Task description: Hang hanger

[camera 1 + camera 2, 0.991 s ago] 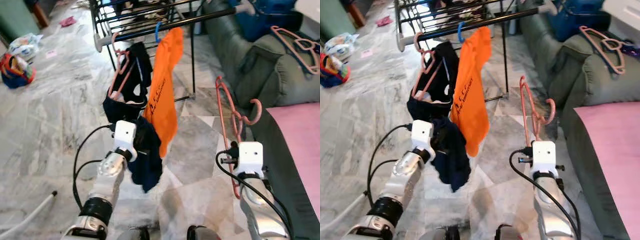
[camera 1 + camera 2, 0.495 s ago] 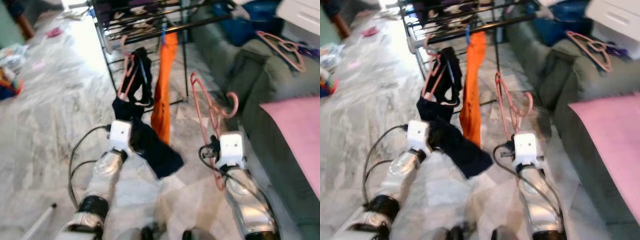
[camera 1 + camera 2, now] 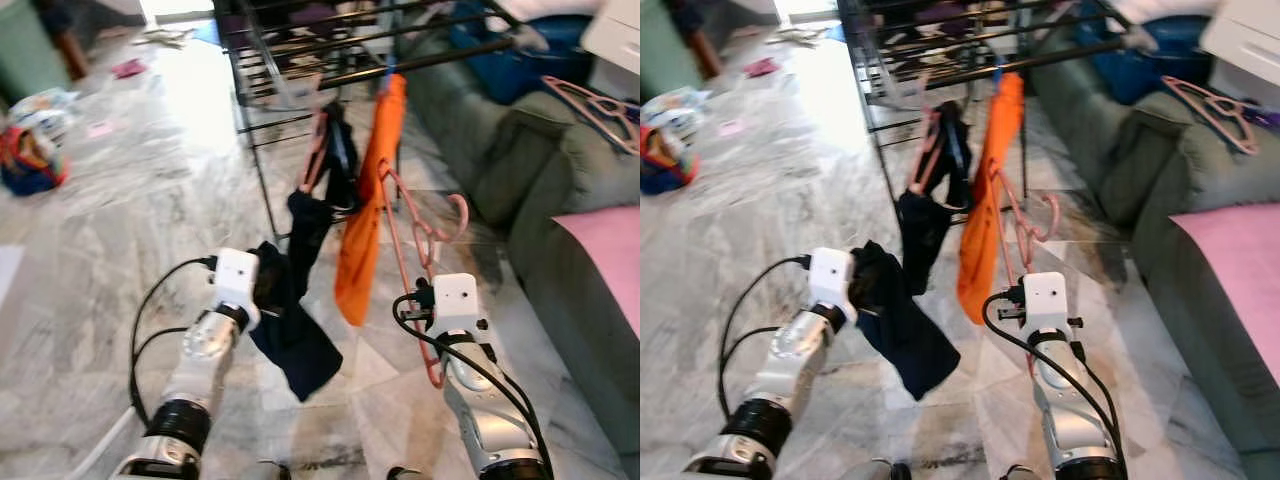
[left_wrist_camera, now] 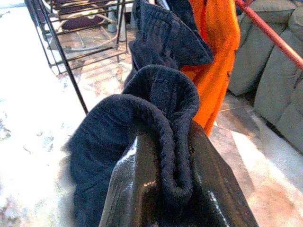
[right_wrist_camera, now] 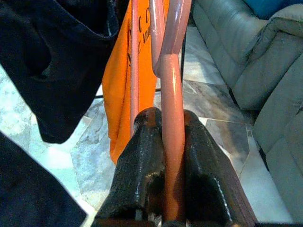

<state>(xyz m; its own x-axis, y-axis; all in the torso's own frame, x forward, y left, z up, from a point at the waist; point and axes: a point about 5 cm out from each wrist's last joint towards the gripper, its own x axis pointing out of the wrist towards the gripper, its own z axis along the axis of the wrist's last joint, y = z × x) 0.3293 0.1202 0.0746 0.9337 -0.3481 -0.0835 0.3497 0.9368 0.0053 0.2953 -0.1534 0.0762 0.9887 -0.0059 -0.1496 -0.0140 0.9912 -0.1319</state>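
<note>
The right gripper [image 5: 163, 189] is pinching the thin, stiff pink plastic hanger [image 3: 405, 250] between its fingers, while the left gripper [image 4: 163, 189] is squeezing soft dark cloth [image 3: 295, 340].

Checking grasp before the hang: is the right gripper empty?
No, the right gripper is shut on the pink hanger, its bar clamped between both fingers.

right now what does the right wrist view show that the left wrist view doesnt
The right wrist view shows the right hand shut on the pink hanger, its fingers pressed on either side of the bar. The left wrist view shows the left hand shut on the dark navy garment, with the black drying rack behind. Both take in the hanging orange shirt and the grey-green sofa.
</note>
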